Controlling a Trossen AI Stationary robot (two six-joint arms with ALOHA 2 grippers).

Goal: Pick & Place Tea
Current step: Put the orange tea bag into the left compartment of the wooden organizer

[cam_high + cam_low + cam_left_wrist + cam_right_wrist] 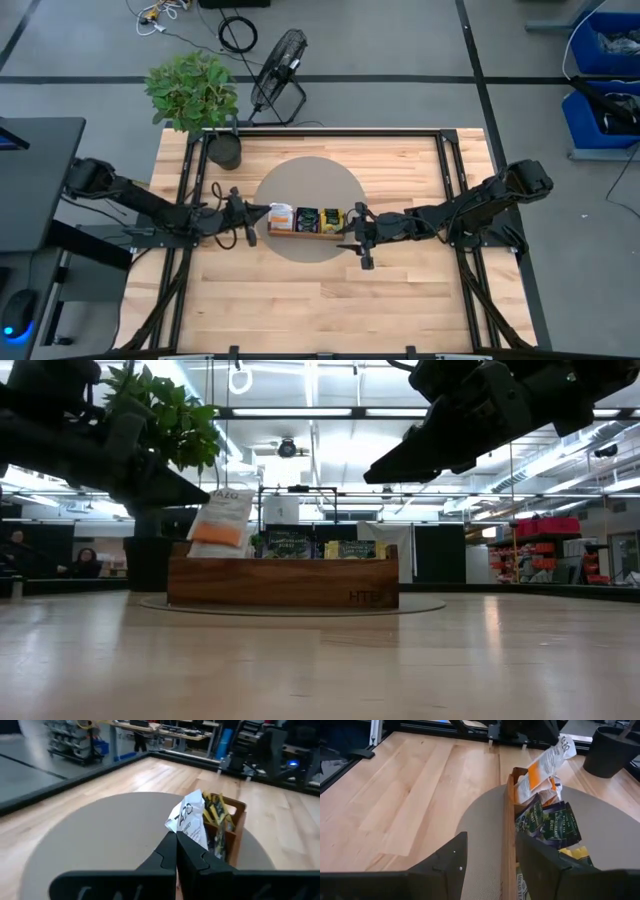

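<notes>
1. Left gripper [176,851]: fingers [162,857] pressed together, pinching the orange-and-white sachet [190,817] above the tray [305,231] end.
2. Right gripper [490,860]: fingers [447,862] apart, empty, at the tray's right end by the yellow sachets.

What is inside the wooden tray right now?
Wooden tray holds orange-and-white sachets, dark navy sachets and yellow ones, standing up. The tray floor beneath is covered.

The bench [300,300] was pale, smooth wood with a soft sheen. A matt grey-brown round mat [300,175] lay on it. The tray [283,582] was dark brown wood; the tea sachets [547,822] looked like glossy, crinkled paper.
</notes>
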